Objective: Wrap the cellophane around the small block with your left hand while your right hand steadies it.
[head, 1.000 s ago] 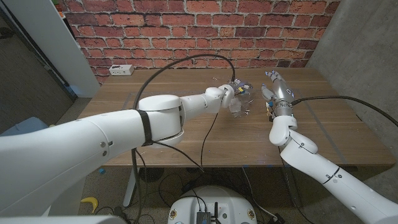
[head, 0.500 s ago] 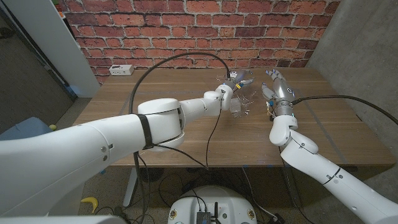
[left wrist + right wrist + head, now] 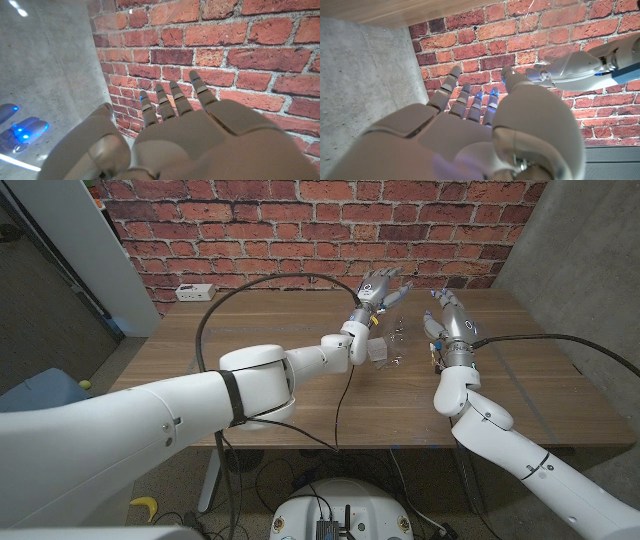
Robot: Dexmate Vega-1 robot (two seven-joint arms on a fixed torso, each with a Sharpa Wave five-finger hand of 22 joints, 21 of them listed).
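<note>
A crumpled clear cellophane bundle (image 3: 383, 350) lies on the wooden table (image 3: 260, 340), just past my left wrist; I can make out the small block inside it. My left hand (image 3: 383, 286) is raised above and behind the bundle, fingers spread and touching nothing. In the left wrist view the left hand (image 3: 180, 125) reaches toward the brick wall with nothing in it. My right hand (image 3: 449, 326) stands upright to the right of the bundle, fingers extended, apart from it. A small coloured thing (image 3: 434, 358) shows by its wrist. The right hand (image 3: 465, 125) holds nothing.
A white box lies at the table's back left. The brick wall (image 3: 300, 220) runs right behind the table and a concrete wall (image 3: 580, 250) closes the right side. A black cable (image 3: 260, 285) arcs over the left arm.
My left hand has let go of the cellophane and lifted up and back toward the wall, its fingers still open. The bundle stays on the table. The right hand has barely moved.
</note>
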